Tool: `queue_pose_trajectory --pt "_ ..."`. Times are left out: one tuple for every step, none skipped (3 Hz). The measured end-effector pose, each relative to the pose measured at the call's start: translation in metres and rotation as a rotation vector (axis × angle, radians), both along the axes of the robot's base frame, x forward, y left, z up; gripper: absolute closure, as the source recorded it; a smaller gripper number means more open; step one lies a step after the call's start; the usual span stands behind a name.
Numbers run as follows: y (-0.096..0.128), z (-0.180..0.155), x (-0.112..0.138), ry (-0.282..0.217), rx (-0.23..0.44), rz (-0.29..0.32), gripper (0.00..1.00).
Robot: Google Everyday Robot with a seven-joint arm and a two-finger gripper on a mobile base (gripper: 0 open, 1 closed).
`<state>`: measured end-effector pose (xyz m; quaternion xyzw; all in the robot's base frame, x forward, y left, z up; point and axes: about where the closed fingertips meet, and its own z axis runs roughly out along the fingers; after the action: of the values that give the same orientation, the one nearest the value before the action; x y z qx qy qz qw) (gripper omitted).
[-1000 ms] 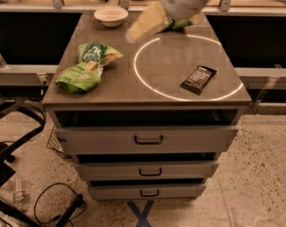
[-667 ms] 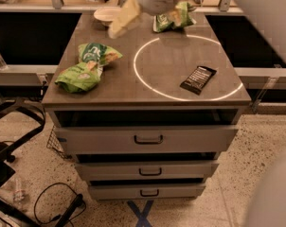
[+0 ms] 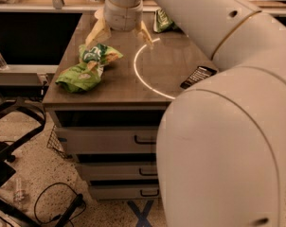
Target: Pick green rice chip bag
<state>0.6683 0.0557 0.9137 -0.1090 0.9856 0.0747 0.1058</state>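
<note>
The green rice chip bag (image 3: pixel 88 67) lies wrinkled on the left part of the cabinet top (image 3: pixel 124 86), its darker end with a white logo and a yellow-orange patch toward the back. My gripper (image 3: pixel 120 35) hangs over the back middle of the top, just behind and right of the bag. Its two yellowish fingers (image 3: pixel 96 32) are spread wide apart and hold nothing. The left finger is close to the bag's back end. My arm fills the right side of the view.
A flat black wrapper (image 3: pixel 198 77) lies at the right, partly behind my arm. A smaller dark green packet sits at the back. A white ring (image 3: pixel 139 74) marks the top. Drawers (image 3: pixel 110 141) are below; a black chair (image 3: pixel 10 141) and cables are at the left.
My gripper has swung from the back right to the back middle, toward the bag, and my arm has come to fill the right side. The white bowl is hidden behind it.
</note>
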Motion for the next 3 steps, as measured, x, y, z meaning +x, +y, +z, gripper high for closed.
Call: queue_pose_trajectory --pt "0.032 -0.018 0.003 0.05 0.053 -0.007 0.0" --pt "0.034 -0.02 0.004 0.052 0.058 -0.008 0.0" --pt "0.047 -0.031 0.005 0.04 0.075 0.006 0.0"
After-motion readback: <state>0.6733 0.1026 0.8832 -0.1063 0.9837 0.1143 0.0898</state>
